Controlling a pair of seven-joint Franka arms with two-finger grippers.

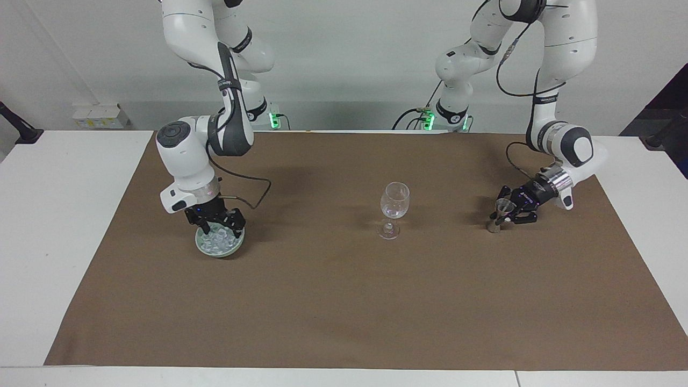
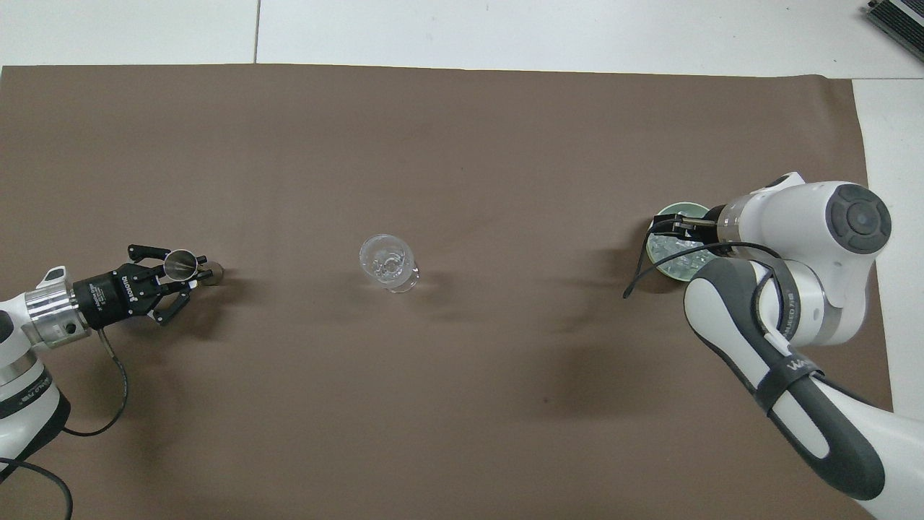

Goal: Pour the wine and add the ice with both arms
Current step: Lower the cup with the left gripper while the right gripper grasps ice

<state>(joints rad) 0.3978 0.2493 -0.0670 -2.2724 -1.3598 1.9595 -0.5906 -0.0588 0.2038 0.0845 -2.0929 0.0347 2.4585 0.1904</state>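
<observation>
A clear stemmed wine glass stands upright mid-cloth. Toward the right arm's end sits a green bowl holding several ice cubes. My right gripper is open, its fingers down among the ice. Toward the left arm's end a small metal jigger leans slightly, its foot down at the cloth. My left gripper is shut on the jigger's upper cup, reaching in low from the side.
A brown cloth covers most of the white table. A small white box sits by the wall at the right arm's end. Black cables trail from both wrists over the cloth.
</observation>
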